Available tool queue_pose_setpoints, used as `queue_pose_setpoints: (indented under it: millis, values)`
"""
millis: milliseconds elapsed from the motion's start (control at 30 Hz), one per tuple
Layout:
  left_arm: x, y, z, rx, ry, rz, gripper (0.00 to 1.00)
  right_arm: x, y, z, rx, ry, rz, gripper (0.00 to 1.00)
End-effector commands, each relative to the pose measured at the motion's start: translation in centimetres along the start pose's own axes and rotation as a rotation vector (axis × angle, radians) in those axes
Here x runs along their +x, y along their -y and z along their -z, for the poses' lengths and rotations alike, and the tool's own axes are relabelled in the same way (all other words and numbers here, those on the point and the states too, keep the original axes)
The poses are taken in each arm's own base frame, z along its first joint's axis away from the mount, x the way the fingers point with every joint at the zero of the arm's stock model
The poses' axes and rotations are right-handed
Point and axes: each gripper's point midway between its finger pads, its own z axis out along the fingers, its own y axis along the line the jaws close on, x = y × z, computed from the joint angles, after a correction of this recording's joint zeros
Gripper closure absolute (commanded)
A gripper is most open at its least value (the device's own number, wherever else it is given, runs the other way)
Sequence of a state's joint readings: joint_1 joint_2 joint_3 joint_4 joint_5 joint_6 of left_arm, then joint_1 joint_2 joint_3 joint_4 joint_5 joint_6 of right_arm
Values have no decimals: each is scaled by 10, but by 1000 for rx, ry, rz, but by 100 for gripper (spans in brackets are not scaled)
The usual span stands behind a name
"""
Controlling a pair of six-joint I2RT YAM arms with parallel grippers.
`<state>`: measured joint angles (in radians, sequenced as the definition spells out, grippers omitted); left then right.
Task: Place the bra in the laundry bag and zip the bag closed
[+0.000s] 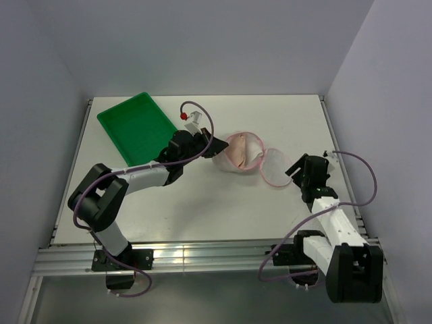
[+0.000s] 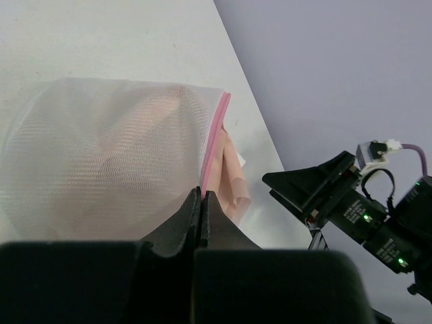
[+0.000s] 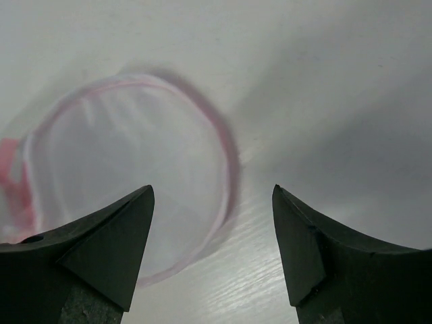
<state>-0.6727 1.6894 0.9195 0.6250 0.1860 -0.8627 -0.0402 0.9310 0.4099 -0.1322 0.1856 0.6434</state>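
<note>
The laundry bag [image 1: 237, 154] lies open at the table's middle. Its deep half holds the peach bra [image 1: 241, 156]; its flat lid half [image 1: 275, 169] lies to the right. My left gripper [image 1: 219, 146] is shut on the pink rim at the bag's left side. In the left wrist view the jaws [image 2: 201, 194] pinch the pink edging [image 2: 217, 131]. The bra [image 2: 135, 158] shows through the mesh and through the bag's open mouth. My right gripper [image 1: 297, 169] is open and empty just right of the lid half [image 3: 128, 169], its jaws [image 3: 212, 197] low over the table.
A green plastic tray [image 1: 137, 125] lies at the back left. The right gripper's fingers [image 2: 317, 185] show in the left wrist view, beyond the bag. Grey walls close in the table on three sides.
</note>
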Motion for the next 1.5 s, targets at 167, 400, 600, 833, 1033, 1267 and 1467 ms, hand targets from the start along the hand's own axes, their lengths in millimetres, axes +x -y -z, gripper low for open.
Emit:
queue_pose_setpoints:
  millis: [167,400,600,833,1033,1267,1467]
  values:
    - [-17,27,4,113,54,-2,100,7,8,-24,-2,-81,-108,39]
    - [-15,25,2,127,45,3,100,23,-2,-33,-37,-178,-122,53]
    - [-17,26,2,133,46,7,100,32,-4,-45,-46,-204,-148,55]
    - [-19,27,4,127,47,-1,100,17,-12,-34,-106,-121,-143,100]
    - [-26,33,8,122,57,2,100,-35,-37,30,-164,118,-44,100]
    - [-48,83,56,178,92,-11,100,-98,-81,136,-369,290,-5,100]
    - [-24,69,77,69,77,4,100,-57,-65,106,-301,163,61,100]
